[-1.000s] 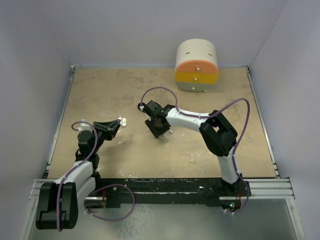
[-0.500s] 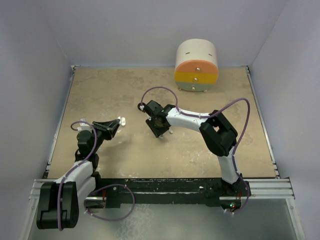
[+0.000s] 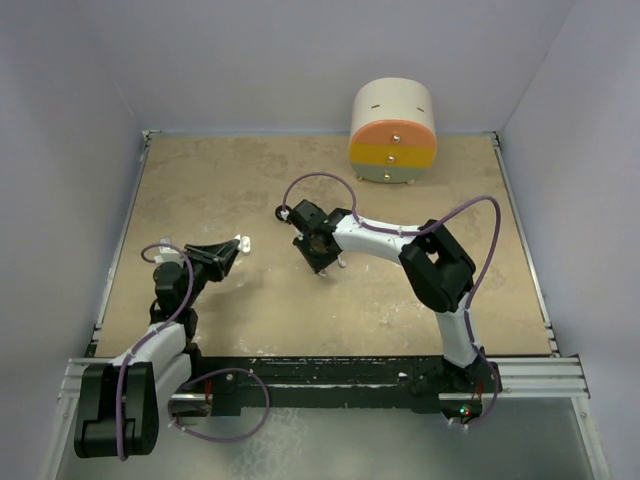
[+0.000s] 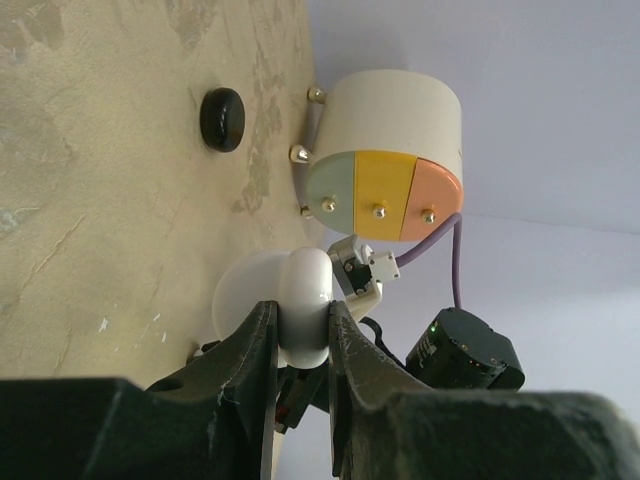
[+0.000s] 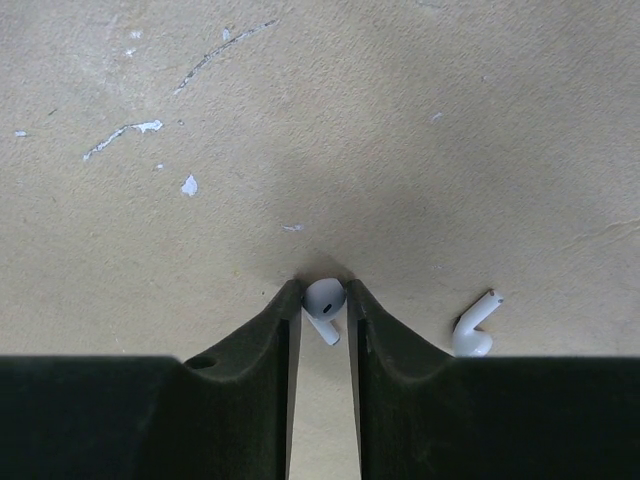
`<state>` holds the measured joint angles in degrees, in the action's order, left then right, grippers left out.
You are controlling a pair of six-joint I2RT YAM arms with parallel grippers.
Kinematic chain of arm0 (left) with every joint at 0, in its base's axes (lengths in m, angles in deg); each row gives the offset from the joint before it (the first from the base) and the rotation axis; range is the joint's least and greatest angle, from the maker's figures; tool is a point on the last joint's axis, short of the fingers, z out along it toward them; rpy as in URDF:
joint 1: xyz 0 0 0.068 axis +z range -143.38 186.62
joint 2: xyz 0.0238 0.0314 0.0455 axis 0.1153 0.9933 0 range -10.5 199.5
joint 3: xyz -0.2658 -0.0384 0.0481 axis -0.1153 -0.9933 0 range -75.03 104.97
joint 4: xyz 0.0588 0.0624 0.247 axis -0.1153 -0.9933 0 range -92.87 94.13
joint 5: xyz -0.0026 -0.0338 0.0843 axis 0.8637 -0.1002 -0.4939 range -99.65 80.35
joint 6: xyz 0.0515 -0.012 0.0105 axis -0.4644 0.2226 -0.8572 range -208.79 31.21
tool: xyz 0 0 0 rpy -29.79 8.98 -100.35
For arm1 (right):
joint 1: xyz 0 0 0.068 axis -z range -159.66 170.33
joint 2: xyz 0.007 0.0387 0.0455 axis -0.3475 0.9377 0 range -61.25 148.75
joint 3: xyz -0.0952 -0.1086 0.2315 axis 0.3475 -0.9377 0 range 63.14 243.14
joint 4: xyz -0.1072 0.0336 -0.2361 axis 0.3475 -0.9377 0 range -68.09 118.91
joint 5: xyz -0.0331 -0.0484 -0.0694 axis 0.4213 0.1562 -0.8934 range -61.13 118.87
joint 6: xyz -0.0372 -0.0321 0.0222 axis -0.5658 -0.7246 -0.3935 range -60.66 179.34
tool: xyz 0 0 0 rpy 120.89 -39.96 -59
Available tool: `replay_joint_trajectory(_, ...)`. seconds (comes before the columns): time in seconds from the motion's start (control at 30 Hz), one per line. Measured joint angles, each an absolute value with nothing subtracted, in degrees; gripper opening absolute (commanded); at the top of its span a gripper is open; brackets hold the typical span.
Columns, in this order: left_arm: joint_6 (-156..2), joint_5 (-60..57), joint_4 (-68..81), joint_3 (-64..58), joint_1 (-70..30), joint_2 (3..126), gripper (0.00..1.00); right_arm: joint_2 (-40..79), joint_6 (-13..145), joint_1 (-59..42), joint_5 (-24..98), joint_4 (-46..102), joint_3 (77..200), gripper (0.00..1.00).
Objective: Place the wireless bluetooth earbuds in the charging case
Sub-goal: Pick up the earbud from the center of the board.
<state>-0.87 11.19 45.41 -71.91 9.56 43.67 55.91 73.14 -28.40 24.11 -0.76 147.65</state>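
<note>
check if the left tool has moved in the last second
No. The left tool, shut on the charging case, sits in the same spot relative to the table's left edge in the top view.

loose earbud (image 5: 472, 341) lies just beside right gripper (image 5: 323, 292).

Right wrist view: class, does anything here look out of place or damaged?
Only white scuffs mar the tan tabletop. A second small white plastic earbud lies loose beside the right gripper pinching its twin.
</note>
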Motion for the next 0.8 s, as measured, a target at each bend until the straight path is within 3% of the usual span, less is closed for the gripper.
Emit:
replay_joint_trajectory(0.13,-0.87,11.22,45.45,-71.93,9.78,43.67,0.0,55.91,73.05,-28.4,24.11,-0.76,147.65,0.19)
replay_joint_trajectory(0.3,-0.84,11.28,45.58,-71.93,9.95,43.67,0.0,55.91,73.01,-28.4,24.14,-0.76,147.65,0.01)
replay_joint_trajectory(0.6,-0.82,12.44,45.1,-71.91,10.0,43.22,0.0,54.97,73.03,-28.18,22.87,-0.22,150.32,0.0)
replay_joint_trajectory(0.8,-0.82,14.12,43.02,-69.46,10.0,42.54,0.0,45.07,73.38,-27.19,22.47,13.58,145.73,0.0)
